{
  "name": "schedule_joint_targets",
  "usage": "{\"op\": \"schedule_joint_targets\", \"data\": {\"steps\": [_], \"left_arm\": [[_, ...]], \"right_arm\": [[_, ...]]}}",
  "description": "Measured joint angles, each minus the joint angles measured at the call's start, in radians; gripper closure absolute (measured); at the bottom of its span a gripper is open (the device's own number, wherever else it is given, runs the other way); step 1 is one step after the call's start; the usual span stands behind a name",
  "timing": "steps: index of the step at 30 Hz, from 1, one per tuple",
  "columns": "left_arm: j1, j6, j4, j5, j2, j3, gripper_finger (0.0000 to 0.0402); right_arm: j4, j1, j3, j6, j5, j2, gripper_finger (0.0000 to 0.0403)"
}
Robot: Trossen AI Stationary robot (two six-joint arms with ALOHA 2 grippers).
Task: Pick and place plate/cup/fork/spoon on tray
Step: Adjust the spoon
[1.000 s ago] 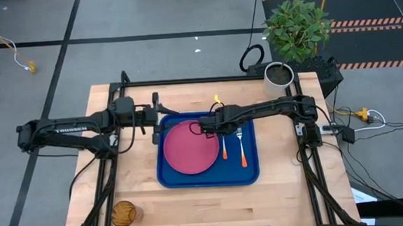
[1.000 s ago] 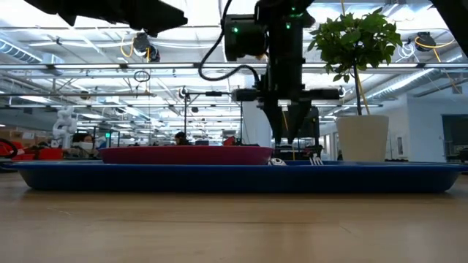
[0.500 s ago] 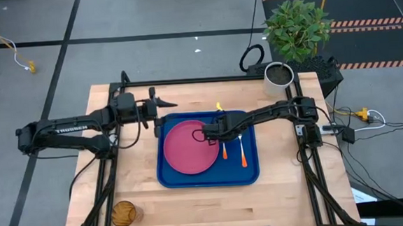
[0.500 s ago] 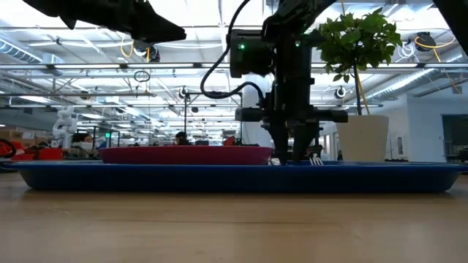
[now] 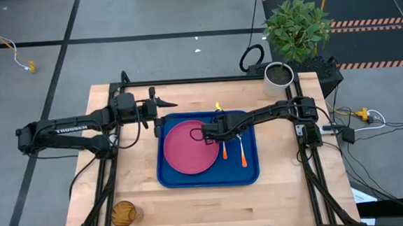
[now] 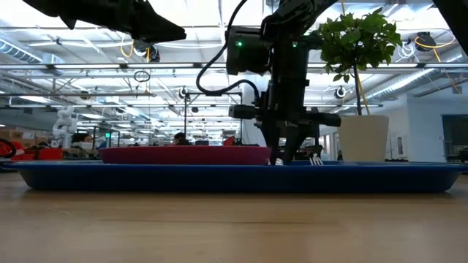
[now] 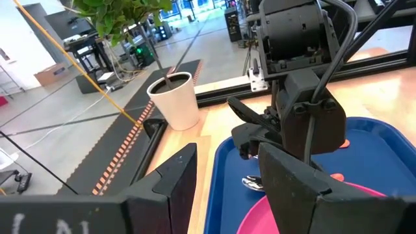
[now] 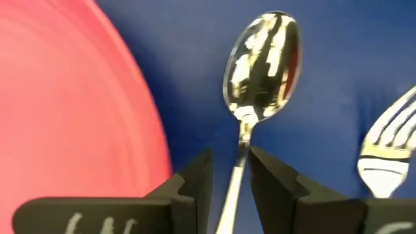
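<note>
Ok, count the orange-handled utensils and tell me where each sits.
2. The spoon and the fork both lie on the blue tray, spoon between plate and fork.

left arm (image 5: 69, 128): black, long, white letters on its side | right arm (image 5: 271, 112): black, thin black cable looping beside it | right arm's wrist: small green light (image 6: 239, 44) | fingers (image 8: 195, 179): dark, flat, pointed

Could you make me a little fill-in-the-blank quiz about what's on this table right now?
1. The pink-red plate lies on the blue ____.
2. The right hand has its fingers on either side of the ____'s neck.
3. The amber cup stands on the ____, off the tray.
4. Beside the spoon lies the ____.

Missing words: tray; spoon; table; fork
</note>
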Motion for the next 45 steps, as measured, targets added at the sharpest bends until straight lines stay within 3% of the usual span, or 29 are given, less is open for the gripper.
{"op": "schedule_joint_targets", "data": {"steps": [18,30,45], "left_arm": [[0.000,-0.004,-0.001,0.000,0.000,0.000,0.0234],[0.000,-0.005,-0.001,0.000,0.000,0.000,0.0234],[0.000,-0.011,-0.005,0.000,0.000,0.000,0.0234]], "right_arm": [[0.049,0.000,-0.056,0.022,-0.012,-0.002,0.0314],[0.044,0.000,-0.057,0.020,-0.021,-0.001,0.0395],[0.009,0.022,-0.059,0.074,-0.047,-0.084,0.0402]]}}
